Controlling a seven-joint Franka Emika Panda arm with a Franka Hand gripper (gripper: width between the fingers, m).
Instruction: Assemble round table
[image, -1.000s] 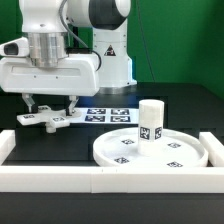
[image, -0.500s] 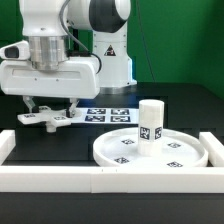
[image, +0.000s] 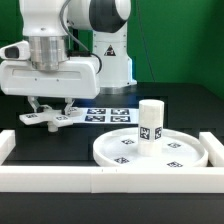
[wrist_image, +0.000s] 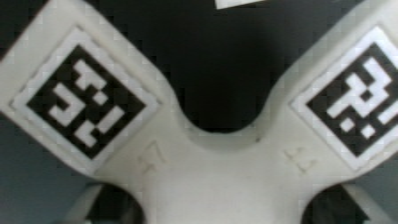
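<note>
Tool (image: 51, 108) close over flat cross-shaped piece (image: 52, 120) on counter (image: 60, 146); clamped on it. Short post (image: 151, 122) upright on rimmed round disc (image: 188, 155), well apart.

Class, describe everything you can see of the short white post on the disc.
The post is a short white cylinder, plastic by its look, with a flat top and small black-white square tags on its side. It stands upright near the middle of the round disc, touching only that.
</note>
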